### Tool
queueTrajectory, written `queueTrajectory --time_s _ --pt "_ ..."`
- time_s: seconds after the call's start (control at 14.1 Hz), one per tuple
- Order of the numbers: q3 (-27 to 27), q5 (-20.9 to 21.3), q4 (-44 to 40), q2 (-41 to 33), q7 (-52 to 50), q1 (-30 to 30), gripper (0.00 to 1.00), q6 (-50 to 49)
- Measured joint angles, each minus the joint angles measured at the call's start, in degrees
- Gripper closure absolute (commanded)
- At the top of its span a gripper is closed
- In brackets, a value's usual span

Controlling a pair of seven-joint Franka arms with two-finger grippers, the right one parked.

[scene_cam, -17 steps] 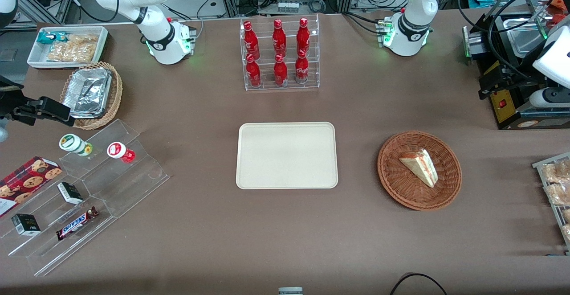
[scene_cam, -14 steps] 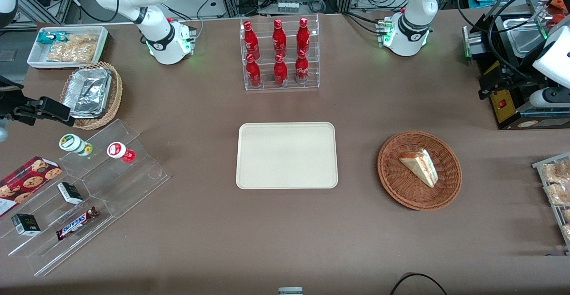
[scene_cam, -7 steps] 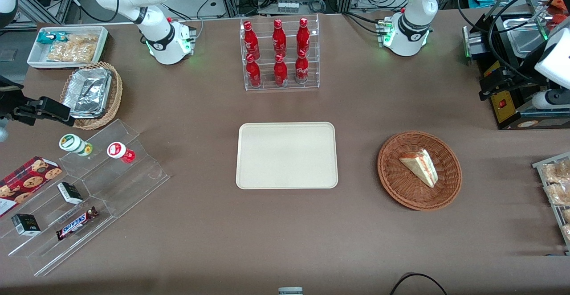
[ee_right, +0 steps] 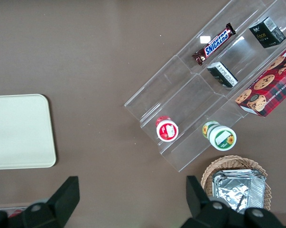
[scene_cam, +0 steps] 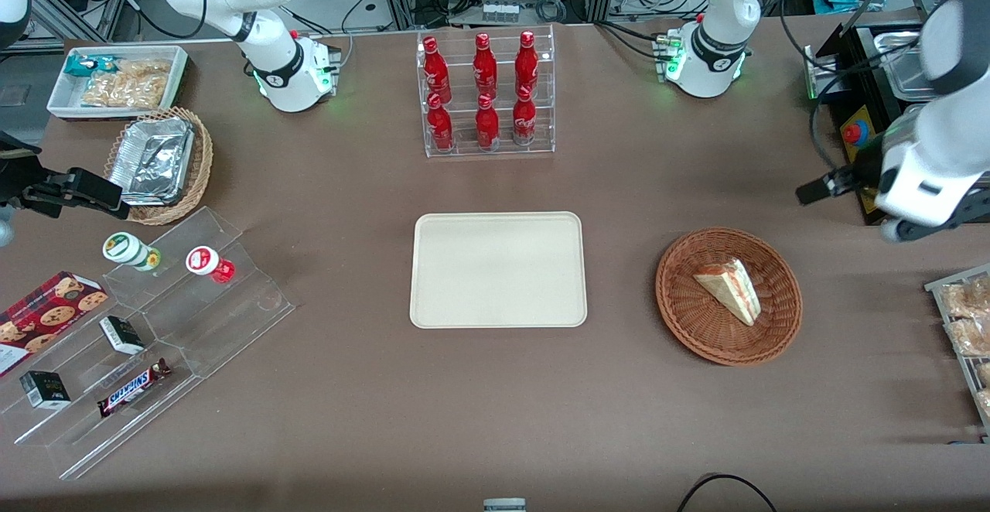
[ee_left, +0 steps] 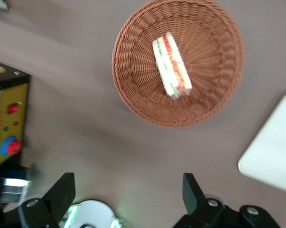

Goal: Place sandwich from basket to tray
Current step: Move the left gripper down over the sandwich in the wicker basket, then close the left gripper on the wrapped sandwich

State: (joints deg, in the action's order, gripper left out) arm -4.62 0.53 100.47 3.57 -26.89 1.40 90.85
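The gripper (ee_left: 128, 197) hung with its fingers (ee_left: 192, 190) spread apart and nothing between them, above bare brown table (scene_cam: 495, 411) near the basket (scene_cam: 781, 326), toward the working arm's end. The triangular wrapped sandwich (scene_cam: 730, 289) lay in the round woven wicker basket. The flat, rounded-corner tray (scene_cam: 497, 319) sat well apart, open table between.

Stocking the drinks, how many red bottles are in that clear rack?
6, in the clear rack: three on the upper row, three on the lower row nearer the front camera. None looks hidden. The hand is open, above the table.
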Motion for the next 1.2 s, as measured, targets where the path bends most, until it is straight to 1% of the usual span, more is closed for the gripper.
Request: queueTrajectory --time_s 0.21,0.35,0.64,0.78,0.92,1.2 --pt "0.0 0.0 11.9 1.6 -9.1 0.0 0.0 15.0" --pt "-0.1 0.0 16.6 4.3 -15.4 0.0 0.0 22.7" --pt "-0.2 0.0 16.1 13.1 -24.0 -0.3 0.0 32.3" --pt "-0.3 0.0 14.1 16.8 -25.7 -0.3 0.0 34.0" --pt "-0.4 0.0 12.0 18.7 -26.3 -0.3 0.0 34.1" --pt "-0.4 0.0 10.8 19.1 -26.6 -0.3 0.0 34.2"
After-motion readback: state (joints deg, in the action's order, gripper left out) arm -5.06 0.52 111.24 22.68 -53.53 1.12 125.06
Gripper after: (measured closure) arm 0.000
